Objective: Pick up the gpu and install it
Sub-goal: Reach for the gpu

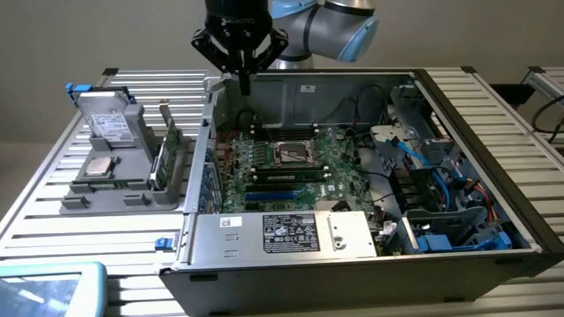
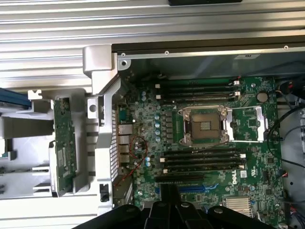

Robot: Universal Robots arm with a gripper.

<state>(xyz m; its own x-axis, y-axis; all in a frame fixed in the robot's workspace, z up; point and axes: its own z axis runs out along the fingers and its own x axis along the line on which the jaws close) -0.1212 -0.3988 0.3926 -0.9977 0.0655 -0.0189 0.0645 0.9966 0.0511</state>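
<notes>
Note the gripper (image 1: 245, 86) clenched on nothing, poised over a corner of the open computer case (image 1: 308, 74). Locate the gpu (image 1: 163, 162) upright in the grey holder (image 1: 97, 198), toward the exterior view's left edge of the worktop (image 1: 44, 198).

Matt metal case (image 1: 352, 290), ribbed metal table (image 1: 502, 99)
</notes>
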